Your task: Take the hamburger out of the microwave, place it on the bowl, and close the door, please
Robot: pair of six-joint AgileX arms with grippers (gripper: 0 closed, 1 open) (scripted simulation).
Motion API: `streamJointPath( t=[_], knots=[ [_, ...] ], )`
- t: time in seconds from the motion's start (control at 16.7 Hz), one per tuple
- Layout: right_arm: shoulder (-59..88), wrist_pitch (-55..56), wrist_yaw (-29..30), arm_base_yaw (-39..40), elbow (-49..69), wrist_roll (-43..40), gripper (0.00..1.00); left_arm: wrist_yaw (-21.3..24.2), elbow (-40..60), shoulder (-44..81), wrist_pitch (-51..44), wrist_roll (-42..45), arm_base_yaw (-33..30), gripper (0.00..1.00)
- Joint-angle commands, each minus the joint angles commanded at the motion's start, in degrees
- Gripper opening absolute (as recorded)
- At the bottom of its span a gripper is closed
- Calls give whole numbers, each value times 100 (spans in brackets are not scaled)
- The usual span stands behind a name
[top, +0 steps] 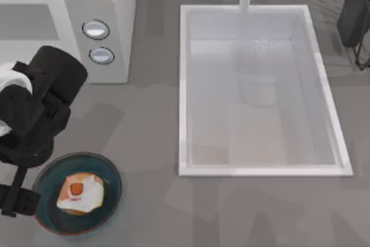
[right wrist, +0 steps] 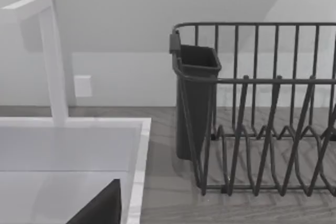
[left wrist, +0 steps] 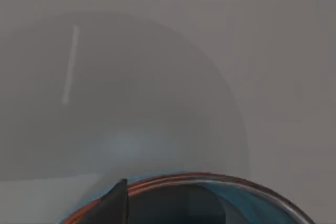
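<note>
Jaws on your left gripper (top: 14, 201) cannot be read as apart or together from these views; that arm hangs over the near left of the worktop (top: 150, 143), just beside the bowl (top: 110, 172). You can count the first part done: the hamburger (top: 80, 194) sits inside the bowl, free of any grip. What is left to check is the door. The microwave (top: 110, 4) stands at the far left, and the arm covers only a corner of its front, but you cannot tell how the door stands. Your right arm is parked far right, near the sink (top: 324, 85) and the dish rack (right wrist: 262, 108).
</note>
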Motion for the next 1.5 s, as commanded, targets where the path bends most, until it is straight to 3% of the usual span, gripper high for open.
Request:
streamJointPath(
  t=[0.48, 0.78, 1.08, 1.44, 1.5],
  knots=[
    [0, 0, 0, 0, 0, 0, 100, 1116, -2710, -4688, 2943, 6252, 1414, 100],
    [0, 0, 0, 0, 0, 0, 100, 1759, -4043, -7038, 4025, 8901, 2077, 100],
    [0, 0, 0, 0, 0, 0, 100, 2107, -4694, -8141, 4435, 10051, 2390, 100],
    [0, 0, 0, 0, 0, 0, 100, 2124, -4723, -8190, 4450, 10101, 2404, 100],
    [0, 0, 0, 0, 0, 0, 100, 2124, -4723, -8190, 4450, 10101, 2404, 92]
  ],
)
